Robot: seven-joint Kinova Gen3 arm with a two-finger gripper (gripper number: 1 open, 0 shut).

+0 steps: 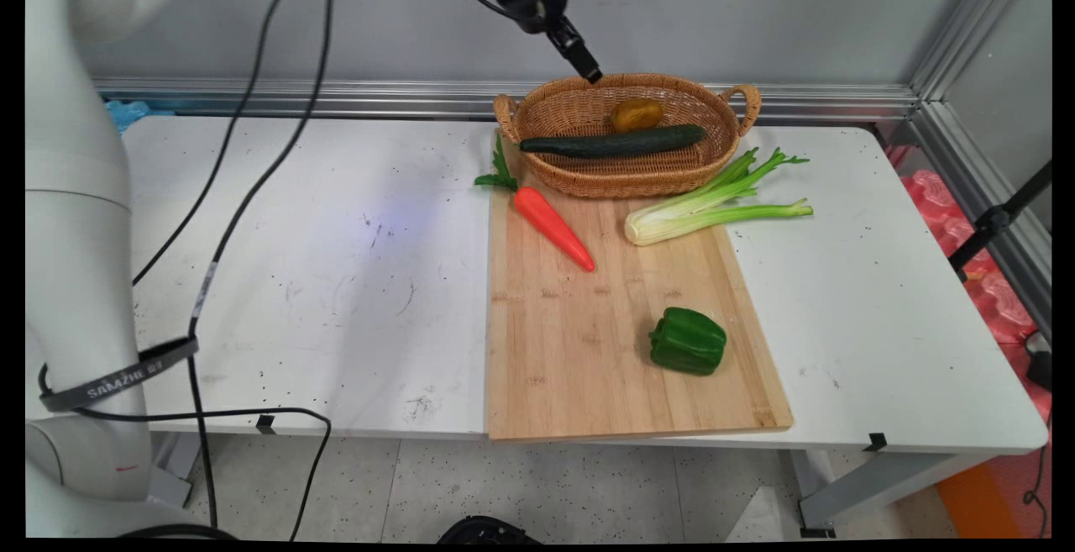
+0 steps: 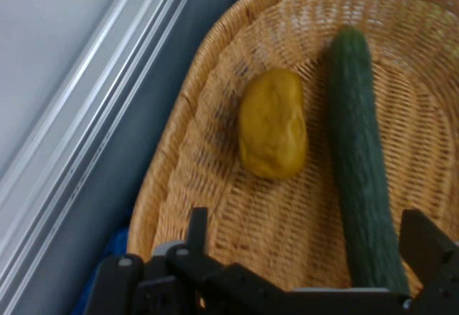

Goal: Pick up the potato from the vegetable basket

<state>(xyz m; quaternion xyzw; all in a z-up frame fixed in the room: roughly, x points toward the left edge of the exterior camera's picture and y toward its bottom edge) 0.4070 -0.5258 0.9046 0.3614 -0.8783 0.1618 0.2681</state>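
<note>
My gripper (image 1: 590, 73) hangs just above the back left rim of a wicker basket (image 1: 537, 119). In the hand view the gripper (image 2: 312, 240) is open, its fingers (image 2: 198, 230) spread wide with nothing held. Below them the basket (image 2: 193, 121) holds a yellow-brown potato (image 2: 272, 125) and a long dark green cucumber (image 2: 358, 164) side by side. In the main view the potato (image 1: 636, 114) lies behind the cucumber (image 1: 613, 143).
The basket stands at the far end of a wooden cutting board (image 1: 588, 367). On the board lie a carrot (image 1: 554, 227) and a green bell pepper (image 1: 688, 339). A celery stalk (image 1: 714, 207) reaches over its right edge. Black cables (image 1: 252, 191) hang at the left.
</note>
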